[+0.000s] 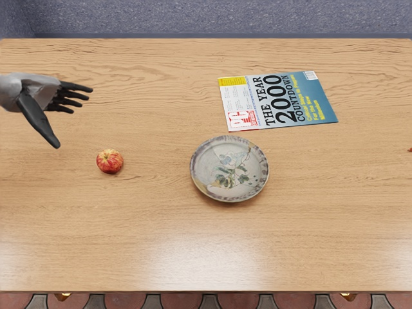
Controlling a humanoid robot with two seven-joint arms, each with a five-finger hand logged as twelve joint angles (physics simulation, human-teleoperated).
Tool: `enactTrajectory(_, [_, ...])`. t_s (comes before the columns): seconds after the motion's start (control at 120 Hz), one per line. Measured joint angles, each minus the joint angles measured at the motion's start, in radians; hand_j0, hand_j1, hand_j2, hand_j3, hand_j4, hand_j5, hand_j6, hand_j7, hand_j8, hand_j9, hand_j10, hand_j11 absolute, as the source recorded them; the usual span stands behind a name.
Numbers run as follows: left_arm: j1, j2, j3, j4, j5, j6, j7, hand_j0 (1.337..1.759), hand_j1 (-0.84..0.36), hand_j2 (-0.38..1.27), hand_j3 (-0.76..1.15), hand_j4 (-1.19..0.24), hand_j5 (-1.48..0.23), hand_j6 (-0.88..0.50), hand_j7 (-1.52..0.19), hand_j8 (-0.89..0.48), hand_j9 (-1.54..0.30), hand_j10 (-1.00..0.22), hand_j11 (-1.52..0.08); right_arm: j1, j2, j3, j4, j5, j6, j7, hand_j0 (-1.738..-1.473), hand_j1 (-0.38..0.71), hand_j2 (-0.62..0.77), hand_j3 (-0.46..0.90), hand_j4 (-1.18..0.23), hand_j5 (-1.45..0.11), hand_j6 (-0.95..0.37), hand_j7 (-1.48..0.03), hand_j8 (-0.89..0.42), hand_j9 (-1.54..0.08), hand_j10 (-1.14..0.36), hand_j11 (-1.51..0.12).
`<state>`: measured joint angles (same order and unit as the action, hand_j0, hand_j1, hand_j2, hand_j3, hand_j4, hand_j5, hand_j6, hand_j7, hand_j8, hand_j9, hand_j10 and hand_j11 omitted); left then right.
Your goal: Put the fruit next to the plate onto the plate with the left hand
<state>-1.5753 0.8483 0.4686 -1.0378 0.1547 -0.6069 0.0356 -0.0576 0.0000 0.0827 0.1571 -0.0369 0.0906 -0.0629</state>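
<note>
One round red apple (110, 161), glazed plate (229, 168)

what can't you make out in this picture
1. Head view: the arm behind the left hand, cut off by the left edge.
2. Head view: a small reddish thing, cut off by the right edge; unidentifiable.
3. Head view: the magazine, its small print too small to read.
4. Right hand: outside the frame.

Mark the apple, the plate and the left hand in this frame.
apple (109, 161), head view, middle of its red skin.
plate (199, 161), head view, bare left rim.
left hand (40, 96), head view, palm, behind the spread fingers.
</note>
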Motion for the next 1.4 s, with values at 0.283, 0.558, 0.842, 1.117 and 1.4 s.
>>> enactTrajectory(0.283, [0.021, -0.001, 0.002, -0.005, 0.018, 0.086, 0.029, 1.658, 0.33, 0.0, 0.0, -0.02, -0.02, -0.02, -0.02, -0.02, -0.02, -0.02, -0.02, -0.003, 0.0, 0.0, -0.001, 0.001, 0.0, 0.0, -1.658, -0.35, 0.0, 0.0, 0.0, 0.0, 0.0, 0.0, 0.0, 0.0, 0.0, 0.0])
enactTrajectory(0.558, [0.041, -0.08, 0.035, -0.167, 0.079, 0.461, 0.076, 1.658, 0.32, 0.01, 0.0, -0.03, -0.03, -0.03, -0.03, -0.03, -0.03, -0.03, -0.03, -0.004, 0.0, 0.0, -0.001, 0.002, 0.0, 0.0, -1.658, -0.35, 0.0, 0.0, 0.0, 0.0, 0.0, 0.0, 0.0, 0.0, 0.0, 0.0])
enactTrajectory(0.842, [-0.028, -0.162, 0.169, -0.418, 0.007, 0.881, 0.022, 1.658, 0.31, 0.01, 0.0, -0.04, -0.04, -0.04, -0.04, -0.04, -0.04, -0.04, -0.04, -0.004, 0.0, 0.0, -0.001, 0.002, 0.0, 0.0, -1.658, -0.35, 0.0, 0.0, 0.0, 0.0, 0.0, 0.0, 0.0, 0.0, 0.0, 0.0])
enactTrajectory(1.117, [-0.014, -0.223, 0.218, -0.455, -0.057, 0.949, 0.01, 1.658, 0.31, 0.01, 0.0, -0.03, -0.04, -0.04, -0.04, -0.04, -0.04, -0.03, -0.04, -0.004, 0.0, 0.0, -0.001, 0.002, 0.0, 0.0, -1.658, -0.35, 0.0, 0.0, 0.0, 0.0, 0.0, 0.0, 0.0, 0.0, 0.0, 0.0])
enactTrajectory(1.4, [-0.011, -0.299, 0.263, -0.458, -0.078, 1.15, 0.01, 1.658, 0.26, 0.02, 0.0, -0.08, -0.1, -0.08, -0.1, -0.08, -0.1, -0.08, -0.1, -0.004, 0.0, 0.0, -0.001, 0.002, 0.0, 0.0, -1.658, -0.35, 0.0, 0.0, 0.0, 0.0, 0.0, 0.0, 0.0, 0.0, 0.0, 0.0])
